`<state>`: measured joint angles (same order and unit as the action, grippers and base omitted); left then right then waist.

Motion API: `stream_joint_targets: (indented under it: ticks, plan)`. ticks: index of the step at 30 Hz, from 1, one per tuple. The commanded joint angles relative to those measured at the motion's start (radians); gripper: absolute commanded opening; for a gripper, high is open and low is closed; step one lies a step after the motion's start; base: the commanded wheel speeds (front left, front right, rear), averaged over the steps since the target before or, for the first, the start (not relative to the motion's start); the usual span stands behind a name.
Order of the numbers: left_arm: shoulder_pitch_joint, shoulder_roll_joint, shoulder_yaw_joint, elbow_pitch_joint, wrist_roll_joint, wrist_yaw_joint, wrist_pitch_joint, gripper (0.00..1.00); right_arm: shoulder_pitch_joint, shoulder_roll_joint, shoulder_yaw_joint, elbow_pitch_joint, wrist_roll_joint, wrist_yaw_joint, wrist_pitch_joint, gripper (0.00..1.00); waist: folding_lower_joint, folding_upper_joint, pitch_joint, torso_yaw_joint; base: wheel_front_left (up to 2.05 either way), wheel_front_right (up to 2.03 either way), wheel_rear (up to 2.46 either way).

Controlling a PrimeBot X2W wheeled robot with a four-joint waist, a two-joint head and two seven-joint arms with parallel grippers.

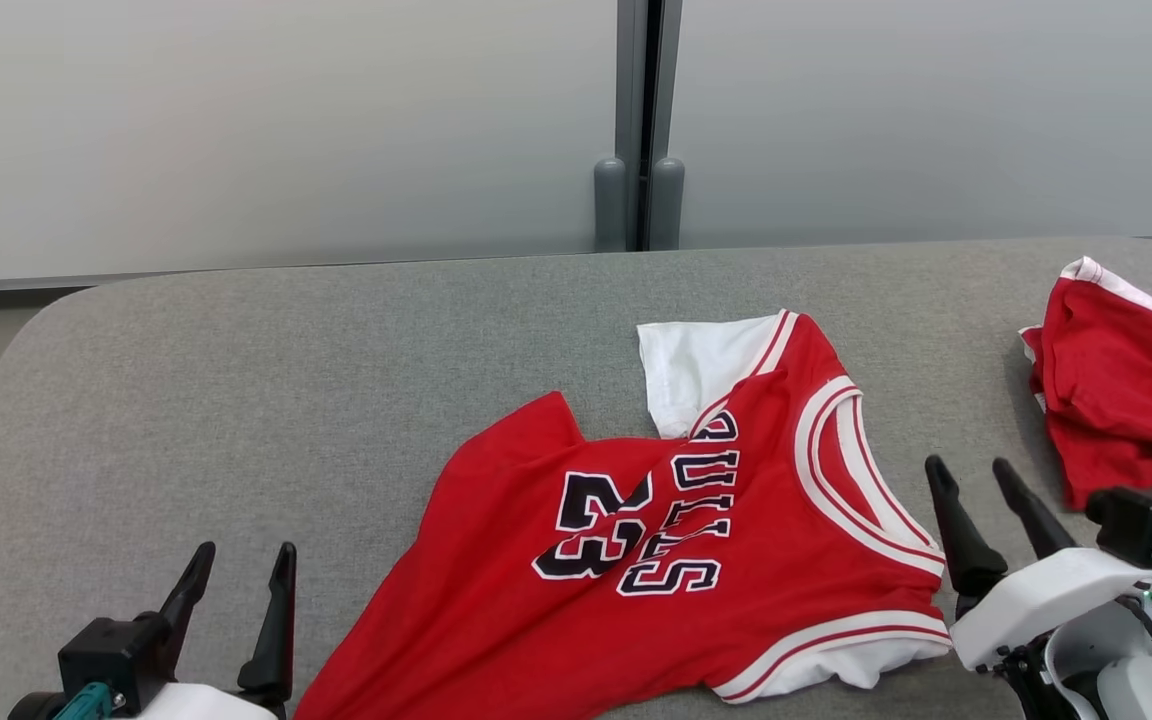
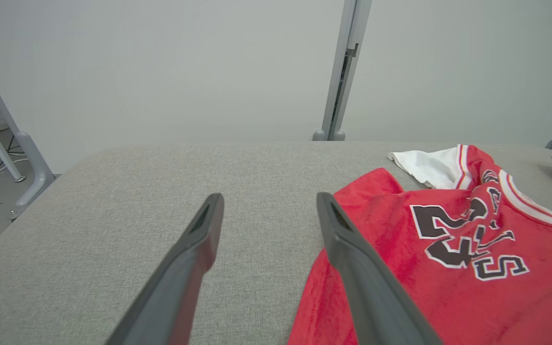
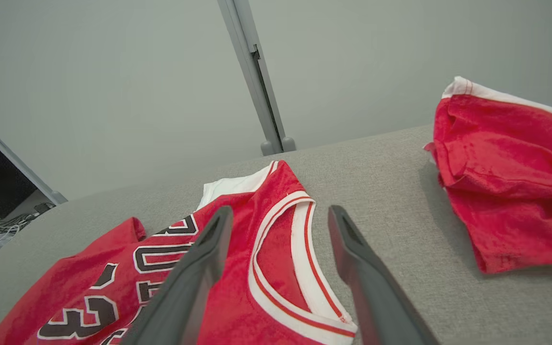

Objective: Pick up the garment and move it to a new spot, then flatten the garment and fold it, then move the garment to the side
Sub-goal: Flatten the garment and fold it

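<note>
We see the red jersey lying crumpled on the grey padded table, from the middle of the head view down toward 5 o'clock. Its lower hem runs off the bottom edge, so we cannot see how far it reaches. The cloth is creased through the chest. The number 23 and the team lettering buckle into each other, and part of the first letter is lost in a fold. A white flap sticks out at the jersey's 12 o'clock, and we cannot tell whether it is a sleeve or the inside turned out.

The left gripper sits at 7 o'clock with its body cut off by the frame. Its jaws are spread wide and hold nothing, with bare table between them. In the left wrist view one of its fingers covers the jersey's edge, and we cannot tell if it touches the cloth.

The right gripper sits at 4 o'clock, just beside the collar, jaws also wide apart and empty. In the right wrist view one of its fingers hides part of the lettering.

A second red garment with white trim is bunched at 3 o'clock, well apart from the jersey. It is cut off by the right edge, and we cannot tell what kind of garment it is.
</note>
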<state>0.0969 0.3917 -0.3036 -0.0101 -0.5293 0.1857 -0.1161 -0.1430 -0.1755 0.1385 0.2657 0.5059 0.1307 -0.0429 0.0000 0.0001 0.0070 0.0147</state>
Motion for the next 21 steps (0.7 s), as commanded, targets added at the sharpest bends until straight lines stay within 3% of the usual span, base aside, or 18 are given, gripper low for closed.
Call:
stream_joint_targets:
  ticks: [1,6,14,19,20,21]
  plan:
    - [-0.021,0.005,0.001,0.005,0.006,-0.006,-0.005,1.00,0.011,0.002,-0.006,0.014,0.026,0.000,0.037,1.00,0.0000,-0.0001,0.002,0.001,0.00,0.00,0.00]
    - [-0.035,0.003,-0.012,0.014,0.003,-0.016,0.005,1.00,0.021,-0.013,-0.031,0.075,0.016,0.000,0.213,1.00,0.0000,-0.0001,0.010,0.011,0.00,0.00,0.00]
    - [-0.048,-0.009,-0.028,0.038,-0.007,-0.024,0.007,1.00,0.055,0.052,-0.144,0.118,-0.018,0.000,0.461,1.00,0.0000,-0.0001,0.019,0.034,0.00,0.00,0.00]
    - [-0.057,-0.009,-0.036,0.049,-0.009,-0.027,0.011,1.00,0.068,0.086,-0.165,0.080,-0.008,0.000,0.496,1.00,0.0000,-0.0001,0.020,0.045,0.00,0.00,0.00]
    - [-0.059,-0.009,-0.037,0.050,-0.009,-0.027,0.011,1.00,0.071,0.090,-0.164,0.074,-0.009,0.000,0.491,0.94,0.0000,-0.0001,0.021,0.047,0.00,0.00,0.00]
    - [-0.061,-0.009,-0.039,0.051,-0.009,-0.028,0.012,1.00,0.071,0.093,-0.161,0.066,-0.005,0.000,0.484,0.71,0.0000,-0.0001,0.021,0.049,0.00,0.00,0.00]
